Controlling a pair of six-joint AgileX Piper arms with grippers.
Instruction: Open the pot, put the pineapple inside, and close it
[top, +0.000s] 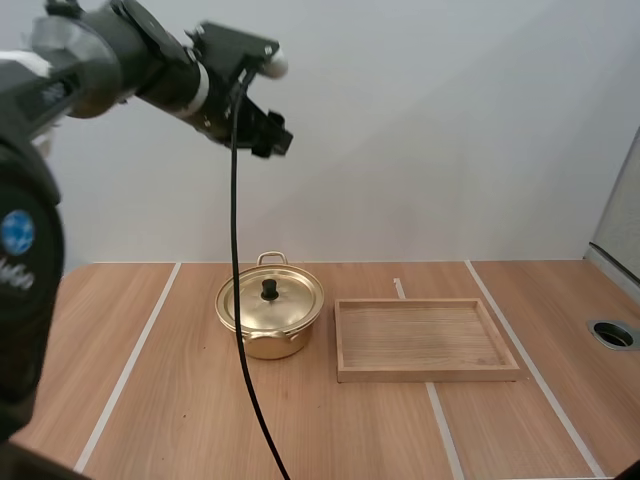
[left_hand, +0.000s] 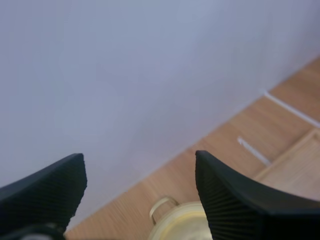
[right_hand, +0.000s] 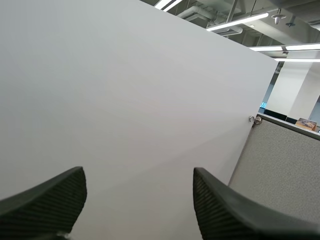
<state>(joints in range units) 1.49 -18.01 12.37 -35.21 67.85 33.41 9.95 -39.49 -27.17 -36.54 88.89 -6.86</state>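
A golden pot (top: 270, 318) stands on the wooden table, its lid (top: 271, 298) on, with a black knob (top: 269, 289) in the middle. My left gripper (top: 272, 134) hangs high above the pot, raised well off the table. In the left wrist view its fingers (left_hand: 235, 200) stand apart with nothing between them, and the pot's handle and rim (left_hand: 172, 220) show far below. In the right wrist view my right gripper (right_hand: 137, 197) is open too, its ribbed fingers (right_hand: 45, 200) wide apart before a plain white wall.
A shallow wooden tray (top: 425, 338) lies just right of the pot, with nothing in it. White tape lines (top: 130, 365) run across the table. A round hole (top: 612, 333) sits near the table's right edge.
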